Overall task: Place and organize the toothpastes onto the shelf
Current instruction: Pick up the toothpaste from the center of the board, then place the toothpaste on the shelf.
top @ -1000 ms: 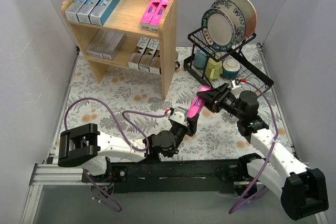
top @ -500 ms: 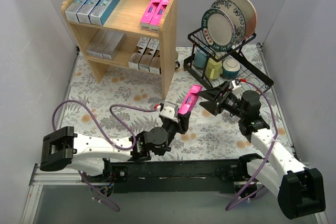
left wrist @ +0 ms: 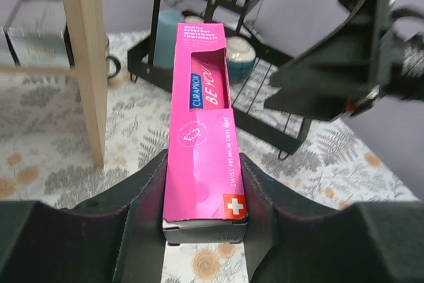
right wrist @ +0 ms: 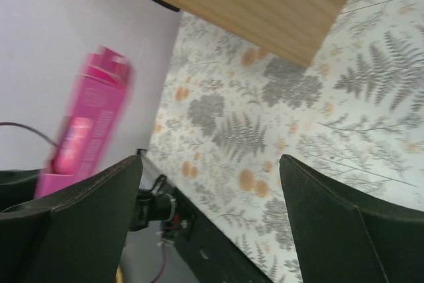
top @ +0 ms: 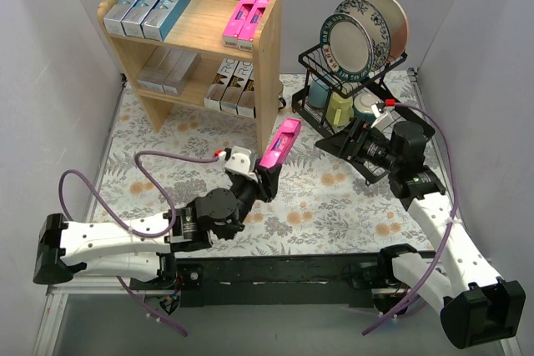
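**Left gripper [left wrist: 204,187] holds a pink carton [left wrist: 202,117] aloft beside the shelf [top: 269,64]**
We see its jaws clamped on the carton's lower end, with the box tilted up over the floral mat [top: 334,206] and its top near the shelf's right side panel. The right gripper [right wrist: 211,164] stands wide and empty, apart from the carton, in front of the rack [top: 400,122]. On the shelf's top tier lie three silver-teal cartons [top: 148,6] at left and two pink ones [top: 247,18] at right. Other cartons [top: 234,89] sit on the lower tier.
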Action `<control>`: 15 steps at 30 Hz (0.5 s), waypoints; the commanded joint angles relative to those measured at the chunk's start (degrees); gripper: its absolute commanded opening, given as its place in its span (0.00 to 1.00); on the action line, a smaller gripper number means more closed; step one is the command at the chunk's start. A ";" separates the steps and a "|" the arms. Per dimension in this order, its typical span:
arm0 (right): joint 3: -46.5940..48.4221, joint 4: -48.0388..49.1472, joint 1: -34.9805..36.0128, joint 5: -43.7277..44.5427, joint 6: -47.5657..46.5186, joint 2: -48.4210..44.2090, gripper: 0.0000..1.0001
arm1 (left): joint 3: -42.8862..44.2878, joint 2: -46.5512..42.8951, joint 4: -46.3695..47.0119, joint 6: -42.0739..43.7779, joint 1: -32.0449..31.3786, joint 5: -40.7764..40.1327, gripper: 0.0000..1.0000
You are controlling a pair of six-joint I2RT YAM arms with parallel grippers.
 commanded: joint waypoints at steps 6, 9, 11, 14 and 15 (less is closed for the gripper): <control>6.16 -19.59 -0.35 14.11 -23.05 -1.89 0.93 | 26.81 0.59 -16.65 11.09 2.09 3.05 0.18; 6.25 -20.12 -0.44 14.12 -23.85 -1.54 0.93 | 36.93 4.28 -21.94 13.39 6.65 6.11 0.19; 6.25 -20.12 -0.44 13.42 -24.37 -1.28 0.93 | 43.17 5.43 -25.02 12.87 12.60 9.63 0.19; 5.81 -20.29 -0.44 13.33 -25.34 -1.10 0.93 | 48.98 7.63 -25.20 15.14 18.16 13.77 0.19; 5.72 -20.47 -0.53 13.41 -25.60 -0.92 0.93 | 50.56 8.50 -25.11 16.89 19.40 14.39 0.19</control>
